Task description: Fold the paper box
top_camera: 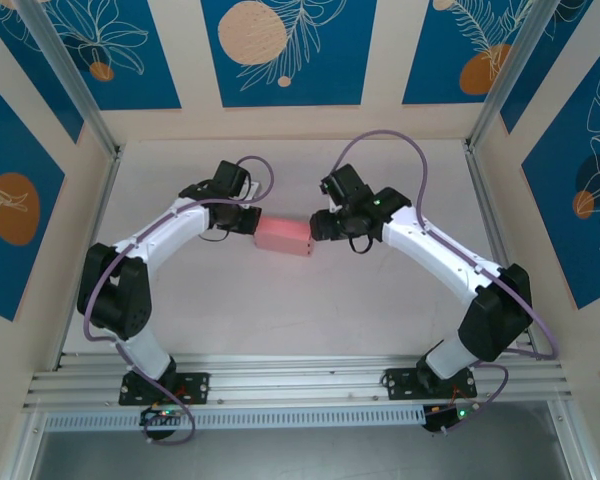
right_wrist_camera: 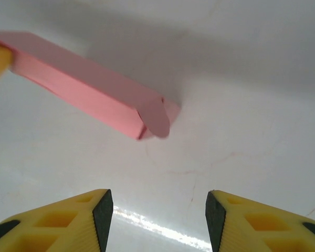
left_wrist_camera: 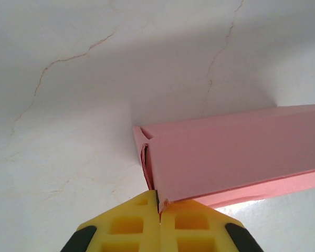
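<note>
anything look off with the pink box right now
On the paper box, the end facing the right gripper is not closed: a rounded flap sticks out loose instead of tucked in. At the other end, where the left gripper pinches an edge, the card layers gape slightly.

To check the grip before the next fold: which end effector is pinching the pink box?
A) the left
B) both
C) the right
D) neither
A: the left end effector is shut on a corner of the paper box; the right end effector stands open, apart from it.
</note>
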